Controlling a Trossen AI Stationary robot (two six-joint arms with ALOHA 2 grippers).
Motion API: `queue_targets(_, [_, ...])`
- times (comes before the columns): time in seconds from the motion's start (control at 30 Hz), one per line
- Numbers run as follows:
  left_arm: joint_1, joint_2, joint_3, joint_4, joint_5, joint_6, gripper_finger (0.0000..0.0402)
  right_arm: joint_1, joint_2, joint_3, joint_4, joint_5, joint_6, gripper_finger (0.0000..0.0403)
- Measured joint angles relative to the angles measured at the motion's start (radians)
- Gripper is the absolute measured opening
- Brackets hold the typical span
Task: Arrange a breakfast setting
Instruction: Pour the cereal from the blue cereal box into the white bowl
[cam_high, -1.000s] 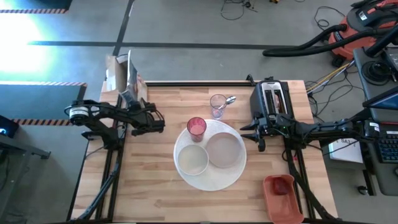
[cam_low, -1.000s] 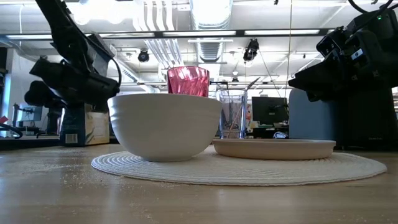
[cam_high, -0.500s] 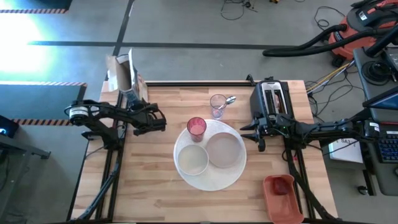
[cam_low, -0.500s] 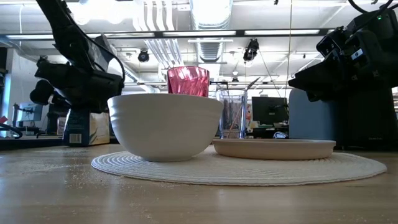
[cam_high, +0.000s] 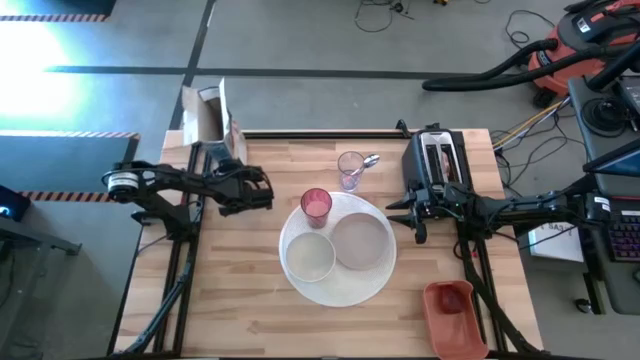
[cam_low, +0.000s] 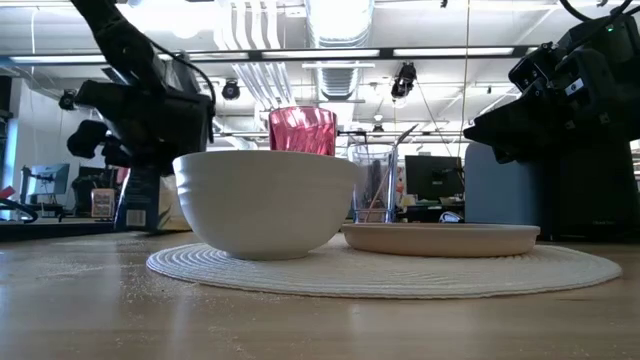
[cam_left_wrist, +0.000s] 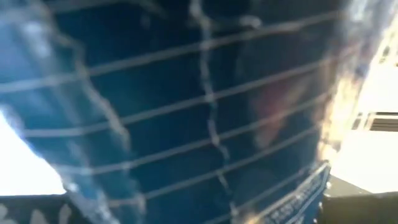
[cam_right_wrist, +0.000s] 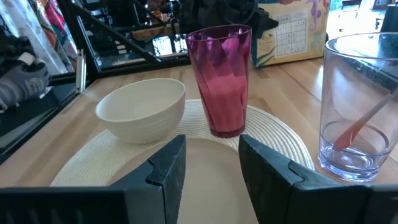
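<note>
On the round white woven placemat (cam_high: 345, 290) stand a white bowl (cam_high: 308, 257), a pale plate (cam_high: 362, 242) and a pink cup (cam_high: 316, 204). Beyond it, a clear glass (cam_high: 350, 168) holds a metal spoon (cam_high: 368, 160). At the table's far left corner an open blue cereal box (cam_high: 208, 118) leans, with my left gripper (cam_high: 232, 172) at its lower part. My right gripper (cam_right_wrist: 211, 165) hovers open at the placemat's right edge, over the plate (cam_right_wrist: 211, 186). A small red fruit lies in a red tub (cam_high: 455, 312). My left gripper is shut on the cereal box's lower part (cam_high: 222, 156), coming at it level from the table's left side. The gripper's own body hides the fingers; the box's blue face (cam_left_wrist: 186, 112) fills the wrist view. The box sits tilted (cam_low: 135, 200); whether its base touches the table, I cannot tell.
A black toaster (cam_high: 437, 160) stands at the far right, just behind my right arm. Crumbs are scattered on the wood to the placemat's left (cam_low: 120, 285). Bare wood lies along the near edge (cam_high: 250, 320).
My left gripper has gone a little toward the table's right edge, rolling its wrist. The cereal box has gone with it: it stood upright and now leans, its open top swung toward the right.
</note>
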Motion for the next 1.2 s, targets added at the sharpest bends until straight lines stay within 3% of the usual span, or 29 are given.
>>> queue_targets(0.27, [-0.035,-0.006,0.093,-0.108,0.065,0.051,0.0181,0.000,0.000,0.000,0.000,0.000,0.000,0.0139])
queue_targets(0.9, [-0.189,-0.006,0.414,-0.695,0.115,0.103,0.0178,0.000,0.000,0.000,0.000,0.000,0.000,0.0139])
queue_targets(1.0, [-0.224,-0.006,0.454,-0.778,0.157,0.151,0.0177,0.000,0.000,0.000,0.000,0.000,0.000,0.0139])
queue_targets(1.2, [-0.264,-0.066,0.486,-0.780,0.299,0.333,0.0177,0.000,0.000,0.000,0.000,0.000,0.000,0.0139])
